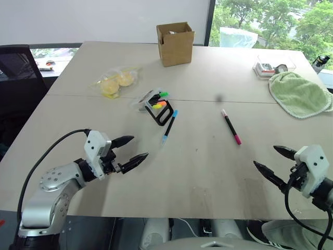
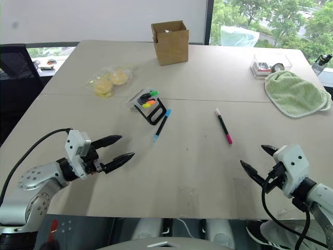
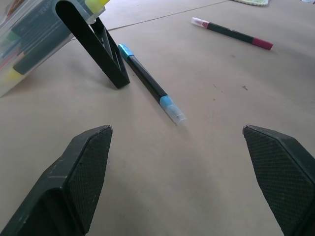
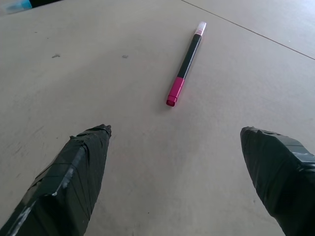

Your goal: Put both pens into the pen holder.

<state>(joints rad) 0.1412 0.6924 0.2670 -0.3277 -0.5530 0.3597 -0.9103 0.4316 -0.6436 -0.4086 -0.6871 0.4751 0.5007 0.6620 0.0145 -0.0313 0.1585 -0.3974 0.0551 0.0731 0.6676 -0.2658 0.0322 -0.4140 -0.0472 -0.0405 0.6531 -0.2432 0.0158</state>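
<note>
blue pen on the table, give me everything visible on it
The blue-ended pen is slim, with a black barrel, a light blue band at each end and a clear cap tip. It lies flat on the beige table, unheld, its far end right beside the black pen holder; contact there is unclear.

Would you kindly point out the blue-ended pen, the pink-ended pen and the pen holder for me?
blue-ended pen (image 1: 169,126), left eye view, middle of its dark barrel.
pink-ended pen (image 1: 230,126), left eye view, middle of its dark barrel.
pen holder (image 1: 162,115), left eye view, its black frame.
</note>
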